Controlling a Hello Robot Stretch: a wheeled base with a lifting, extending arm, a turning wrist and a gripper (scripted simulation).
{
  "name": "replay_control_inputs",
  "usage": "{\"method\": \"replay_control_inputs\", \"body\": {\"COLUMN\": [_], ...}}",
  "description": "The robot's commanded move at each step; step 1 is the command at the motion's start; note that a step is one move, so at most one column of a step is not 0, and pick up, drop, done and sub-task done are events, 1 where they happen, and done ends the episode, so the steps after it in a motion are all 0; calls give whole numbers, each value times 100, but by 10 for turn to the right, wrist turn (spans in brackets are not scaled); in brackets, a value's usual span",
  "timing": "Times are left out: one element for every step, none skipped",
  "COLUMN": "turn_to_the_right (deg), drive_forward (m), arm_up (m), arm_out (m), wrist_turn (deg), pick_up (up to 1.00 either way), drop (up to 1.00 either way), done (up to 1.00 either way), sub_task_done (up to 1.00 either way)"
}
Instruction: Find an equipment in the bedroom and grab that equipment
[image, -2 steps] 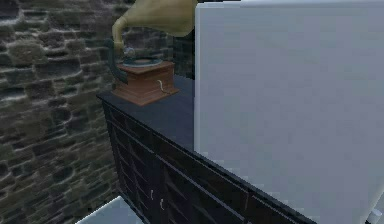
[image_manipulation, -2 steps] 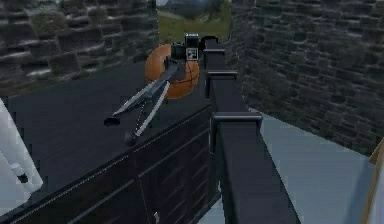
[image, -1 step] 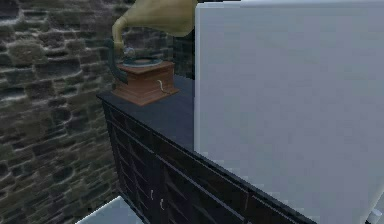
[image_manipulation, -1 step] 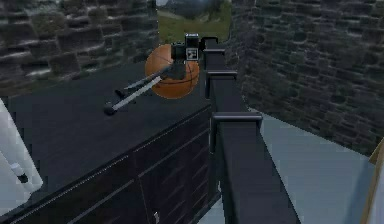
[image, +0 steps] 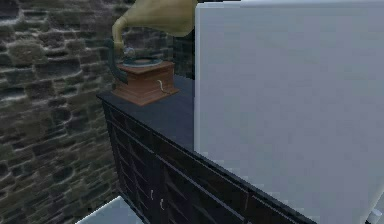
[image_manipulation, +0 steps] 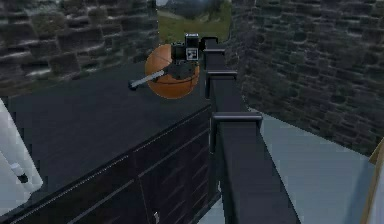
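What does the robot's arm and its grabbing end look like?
The arm is a dark, square-sided bar in stepped sections with paler edges. At its far end sit two small white squares with black marks, beside the gripper: a dark body with thin grey fingers.

Both views close above one shared dark cabinet (image: 165, 118) (image_manipulation: 90, 120)

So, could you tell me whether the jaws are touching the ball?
Cannot tell. In the arm side view the jaws overlap the ball; neither contact nor gap shows plainly.
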Motion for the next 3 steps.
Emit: {"method": "replay_control_inputs", "body": {"turn_to_the_right": [0,0,0], "drive_forward": [0,0,0], "arm_up": [0,0,0], "arm_out": [0,0,0], "wrist_turn": [300,0,0], "pick_up": [0,100,0], "drop": [0,0,0], "done": [0,0,100], "sub_task_done": [0,0,0]}}
